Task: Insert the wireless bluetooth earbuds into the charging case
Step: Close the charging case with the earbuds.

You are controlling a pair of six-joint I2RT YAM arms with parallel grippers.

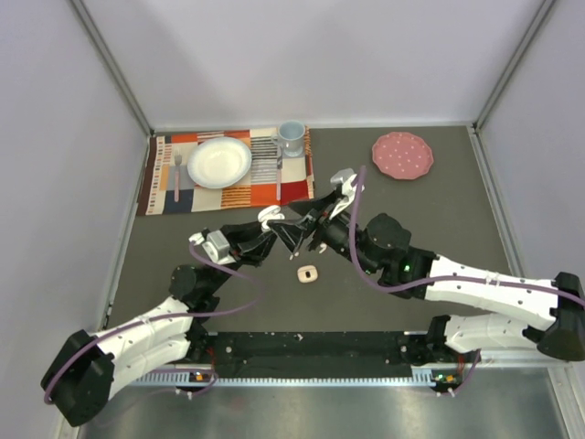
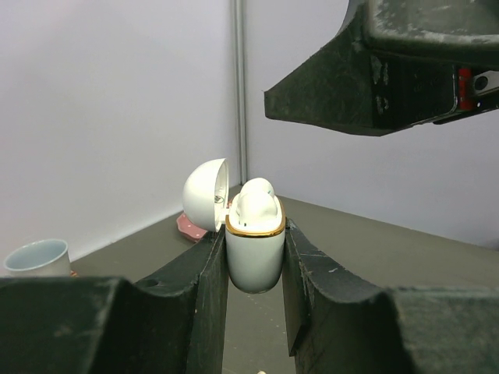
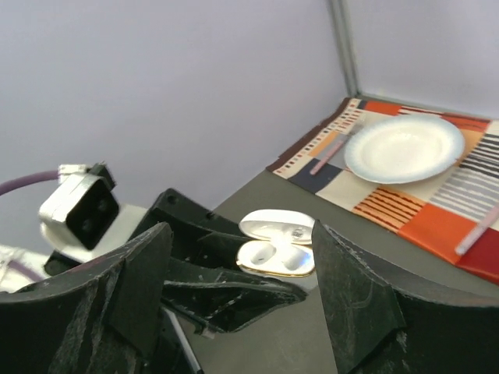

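**Two grippers meeting over one open case**

Up off the table, the left gripper (image 2: pixel 254 238) is clamping the small white rounded charging case with the gold rim (image 2: pixel 254 265) by its two flanks, upright between the fingers. That hold is leaving the mouth and the flipped-back dome lid (image 2: pixel 205 195) free to work on. White plastic earbuds (image 2: pixel 257 204) are sitting in the wells, poking just above the rim; whether they are fully seated, I cannot tell.

The right gripper (image 3: pixel 240 232) is hanging just above the left fingers, jaws spread wide and carrying nothing. I'd say a press on the buds or a nudge of the lid is what's coming.

Room looks generous: the lid is hinging out to one side of the left fingers, with open air around it. Just nearward of both hands, a small tan-rimmed oval object (image 1: pixel 307 273) is lying on the dark grey table (image 1: pixel 439 229); I cannot tell what it is. The striped placemat (image 1: pixel 294 183) is lying well beyond the hands.
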